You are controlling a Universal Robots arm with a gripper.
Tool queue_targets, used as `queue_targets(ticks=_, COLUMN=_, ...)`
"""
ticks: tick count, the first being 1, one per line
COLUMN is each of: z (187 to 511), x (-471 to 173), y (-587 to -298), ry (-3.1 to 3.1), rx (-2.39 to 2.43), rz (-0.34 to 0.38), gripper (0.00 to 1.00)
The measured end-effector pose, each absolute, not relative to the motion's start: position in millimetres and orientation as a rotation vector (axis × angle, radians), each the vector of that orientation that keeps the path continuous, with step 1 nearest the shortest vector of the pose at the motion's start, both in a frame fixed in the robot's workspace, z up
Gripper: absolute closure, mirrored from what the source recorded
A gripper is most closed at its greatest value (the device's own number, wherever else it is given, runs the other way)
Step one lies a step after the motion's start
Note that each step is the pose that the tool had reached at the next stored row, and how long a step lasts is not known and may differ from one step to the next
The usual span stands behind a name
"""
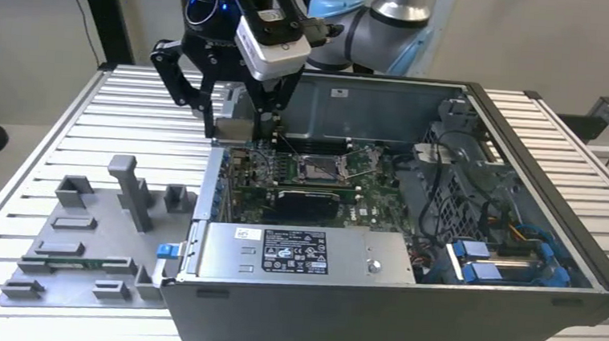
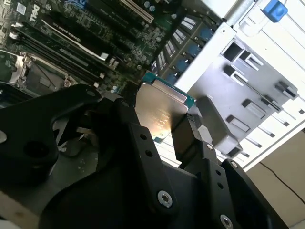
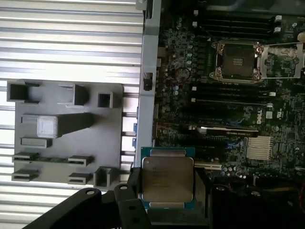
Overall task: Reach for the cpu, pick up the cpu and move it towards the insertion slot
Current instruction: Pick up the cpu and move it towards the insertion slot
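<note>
The black claw (image 3: 164, 188) pinches the small, flat, silvery-topped, green-rimmed cpu (image 3: 167, 178) by its edges, a light, stiff, likely fragile chip, above the open case's wall, short of the silver-framed insertion slot (image 3: 237, 60)

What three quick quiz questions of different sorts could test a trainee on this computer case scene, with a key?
1. True or false: the pincer holds the cpu.
2. What does the insertion slot hold? A) a chip B) nothing C) a fan
3. In the exterior view, on which side of the computer case does the grey fixture plate lie?

Key: 1 true; 2 B; 3 the exterior view's left.
</note>
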State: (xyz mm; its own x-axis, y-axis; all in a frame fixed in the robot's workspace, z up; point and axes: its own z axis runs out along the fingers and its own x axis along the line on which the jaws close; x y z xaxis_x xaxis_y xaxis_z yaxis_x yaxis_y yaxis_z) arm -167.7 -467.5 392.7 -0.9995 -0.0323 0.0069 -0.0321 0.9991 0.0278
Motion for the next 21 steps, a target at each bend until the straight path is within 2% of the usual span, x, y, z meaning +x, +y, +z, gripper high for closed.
queue_targets(ticks=21, z=392, x=-91, y=-467, ry=-3.134, rx=0.047, rz=-0.042, gripper=1.00)
